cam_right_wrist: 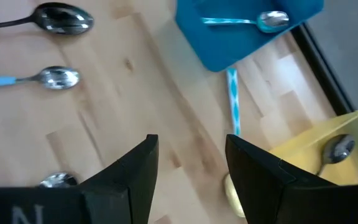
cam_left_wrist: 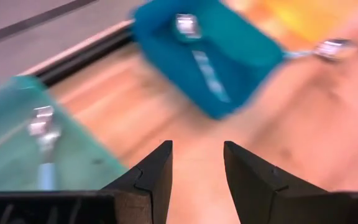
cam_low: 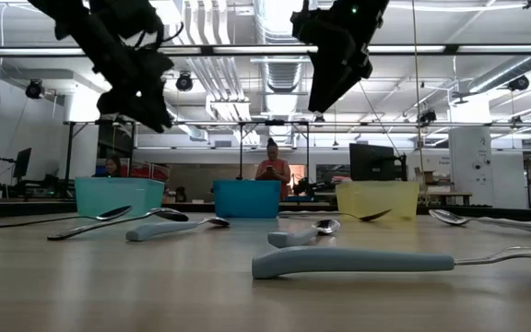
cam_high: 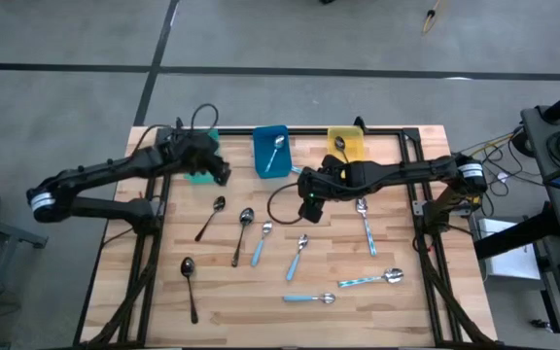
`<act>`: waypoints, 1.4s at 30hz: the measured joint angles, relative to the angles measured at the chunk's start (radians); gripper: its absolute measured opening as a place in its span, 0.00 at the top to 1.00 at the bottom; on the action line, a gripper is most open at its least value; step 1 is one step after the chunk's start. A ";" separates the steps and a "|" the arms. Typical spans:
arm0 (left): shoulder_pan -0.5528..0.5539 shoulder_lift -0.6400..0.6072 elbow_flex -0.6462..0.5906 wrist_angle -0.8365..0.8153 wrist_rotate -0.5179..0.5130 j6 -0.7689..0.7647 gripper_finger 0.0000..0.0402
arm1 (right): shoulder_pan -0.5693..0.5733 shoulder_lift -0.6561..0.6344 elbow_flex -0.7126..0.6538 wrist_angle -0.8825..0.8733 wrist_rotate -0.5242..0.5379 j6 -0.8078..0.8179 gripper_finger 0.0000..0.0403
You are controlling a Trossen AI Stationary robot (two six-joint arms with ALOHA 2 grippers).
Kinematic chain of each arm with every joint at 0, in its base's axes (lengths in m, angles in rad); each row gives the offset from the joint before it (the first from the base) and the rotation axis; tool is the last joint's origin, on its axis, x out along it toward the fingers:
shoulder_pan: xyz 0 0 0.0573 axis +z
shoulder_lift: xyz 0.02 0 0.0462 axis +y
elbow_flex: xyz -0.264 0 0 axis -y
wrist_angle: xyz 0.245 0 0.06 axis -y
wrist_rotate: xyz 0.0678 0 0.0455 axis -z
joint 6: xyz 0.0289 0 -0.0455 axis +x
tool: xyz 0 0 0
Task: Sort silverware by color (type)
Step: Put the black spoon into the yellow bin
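Note:
Three bins stand along the table's far edge: teal point(cam_high: 202, 160), blue point(cam_high: 272, 151) and yellow point(cam_high: 346, 144). The teal bin point(cam_left_wrist: 17, 137) holds a blue-handled spoon point(cam_left_wrist: 44, 140), and so does the blue bin point(cam_left_wrist: 197, 56). A dark spoon point(cam_right_wrist: 334, 151) lies in the yellow bin. My left gripper point(cam_left_wrist: 196, 171) hangs open and empty above the table, just right of the teal bin point(cam_high: 220, 172). My right gripper point(cam_right_wrist: 188, 165) hangs open and empty in front of the blue and yellow bins point(cam_high: 309, 194). Three dark spoons point(cam_high: 212, 216) and several blue-handled spoons point(cam_high: 297, 255) lie flat on the wood.
A light-blue handle point(cam_right_wrist: 232, 102) lies on the wood between the blue and yellow bins. A black frame point(cam_high: 411, 146) borders the tabletop. People stand in the room beyond the table point(cam_low: 272, 166). Bare wood lies between the bins and the loose spoons.

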 joint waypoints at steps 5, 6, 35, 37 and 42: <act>-0.191 -0.018 0.000 -0.004 0.000 -0.065 0.69 | 0.035 0.000 0.000 0.000 -0.071 0.006 0.56; -0.224 -0.018 0.000 -0.011 0.000 -0.082 0.69 | 0.041 0.000 0.000 -0.001 -0.093 0.006 0.56; -0.564 -0.004 -0.190 -0.216 0.056 -0.182 0.69 | 0.139 -0.030 -0.018 -0.147 -0.101 -0.004 0.56; -0.564 -0.004 -0.233 -0.153 0.046 -0.195 0.69 | 0.139 -0.030 -0.022 -0.144 -0.094 -0.009 0.56; -0.564 -0.003 -0.301 -0.080 -0.035 -0.249 0.69 | 0.139 -0.030 -0.026 -0.124 -0.092 -0.014 0.56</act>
